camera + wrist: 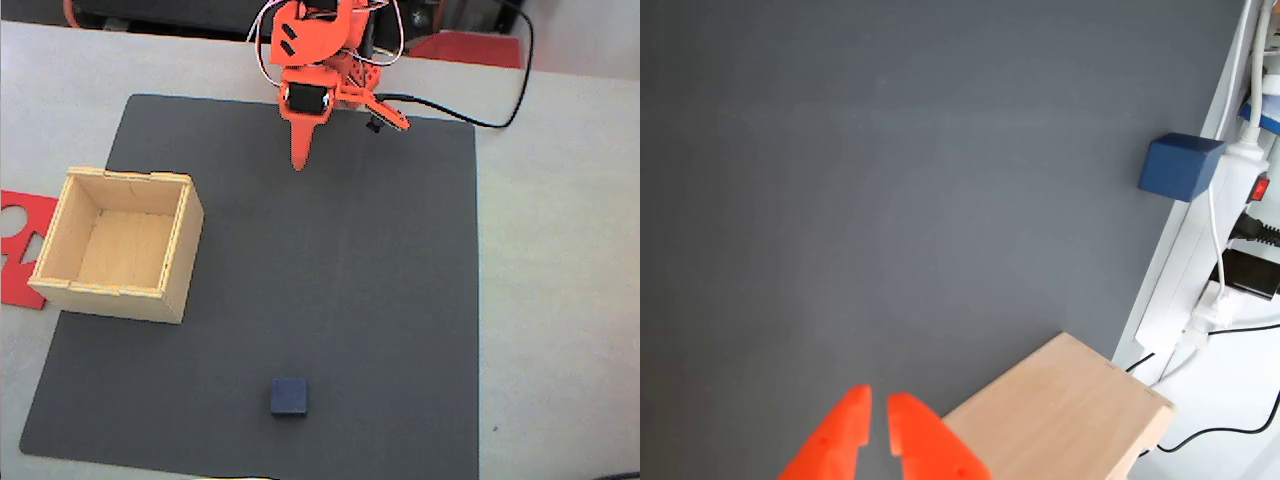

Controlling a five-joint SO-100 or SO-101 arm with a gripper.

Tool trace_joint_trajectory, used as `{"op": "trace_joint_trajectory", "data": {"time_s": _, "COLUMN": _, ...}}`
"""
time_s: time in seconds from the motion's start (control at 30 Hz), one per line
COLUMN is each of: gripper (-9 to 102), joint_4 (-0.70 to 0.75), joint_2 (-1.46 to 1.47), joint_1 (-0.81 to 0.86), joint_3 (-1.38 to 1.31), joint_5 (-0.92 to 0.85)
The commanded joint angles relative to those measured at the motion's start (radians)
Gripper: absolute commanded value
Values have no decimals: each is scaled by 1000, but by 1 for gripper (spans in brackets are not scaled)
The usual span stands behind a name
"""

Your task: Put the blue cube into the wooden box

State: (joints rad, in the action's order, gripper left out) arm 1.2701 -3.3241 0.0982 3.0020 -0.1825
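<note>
Fixed view shows the job at its very start, going from the biggest thing down. The dark grey rectangular mat (330, 280) covers most of the pale tabletop (560, 300) and carries everything that matters. The wooden box (118, 243), a square open-topped box of pale plywood with thin walls and notched corners, stands on the mat's left side in this view, and its inside looks bare. Just beyond its left wall a flat red cut-out sheet (20, 250) lies on the table. The orange 2-finger gripper (299, 160) hangs at the mat's far edge, pointing down, well apart from both box and cube. In the wrist view its orange fingertips (848, 425) stand nearly together with only a thin slit between them, and they hold nothing.

The blue cube (289, 397), a small dark navy block with matte faces, sits flat on the mat near its front edge, well apart from the box; the wrist view finds it (1180, 165) at the mat's border beside a white power strip (1230, 200) with a red switch.

So I judge 0 of the steps done: reach, grasp, carry and drop all remain.

No brand, label or readable writing appears in either view.
</note>
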Motion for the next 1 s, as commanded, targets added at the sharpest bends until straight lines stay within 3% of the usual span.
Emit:
{"op": "trace_joint_trajectory", "data": {"time_s": 0.0, "gripper": 0, "joint_4": -11, "joint_2": -14, "joint_1": -3, "joint_3": -6, "joint_5": -8}}
{"op": "trace_joint_trajectory", "data": {"time_s": 0.8, "gripper": 1, "joint_4": -11, "joint_2": -14, "joint_1": -3, "joint_3": -6, "joint_5": -8}}
{"op": "trace_joint_trajectory", "data": {"time_s": 0.97, "gripper": 14, "joint_4": -34, "joint_2": -14, "joint_1": 2, "joint_3": -9, "joint_5": -114}}
